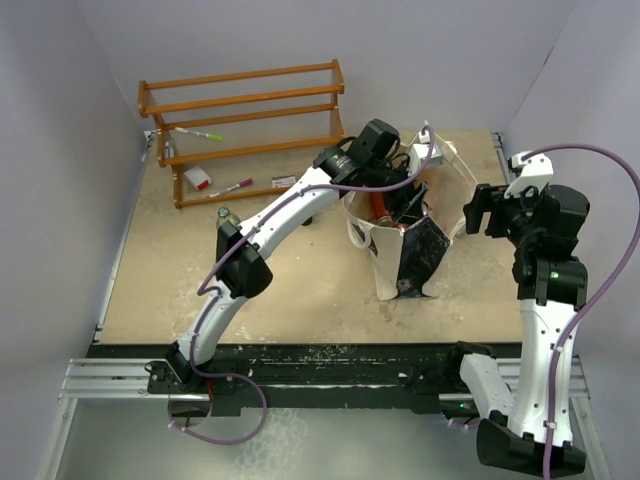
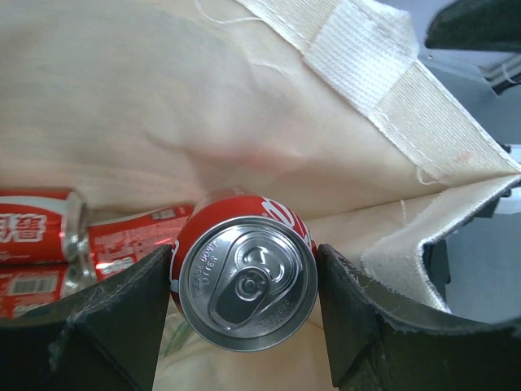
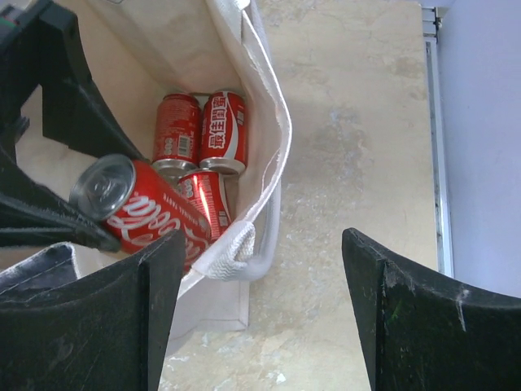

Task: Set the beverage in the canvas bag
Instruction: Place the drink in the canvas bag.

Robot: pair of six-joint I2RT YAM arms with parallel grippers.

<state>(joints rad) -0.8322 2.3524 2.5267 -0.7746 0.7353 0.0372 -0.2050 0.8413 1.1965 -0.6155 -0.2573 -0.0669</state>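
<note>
The cream canvas bag (image 1: pixel 372 236) stands open at the table's middle right, its black printed panel (image 1: pixel 425 250) facing front. My left gripper (image 1: pixel 385 188) reaches into the bag's mouth and is shut on a red cola can (image 2: pixel 244 277), silver top toward the camera, tilted above the bag's floor. The held can also shows in the right wrist view (image 3: pixel 134 208). Three more red cans (image 3: pixel 203 134) lie on the bag's bottom. My right gripper (image 1: pixel 478 210) is open and empty just right of the bag; the bag's rim and strap handle (image 3: pixel 236 248) are beyond its fingertips, untouched.
A wooden rack (image 1: pixel 240 100) stands at the back left with markers and small items on its shelves. A small glass bottle (image 1: pixel 222 214) sits on the table beside the left arm. The table's right edge rail (image 3: pixel 431 122) runs close to the right gripper.
</note>
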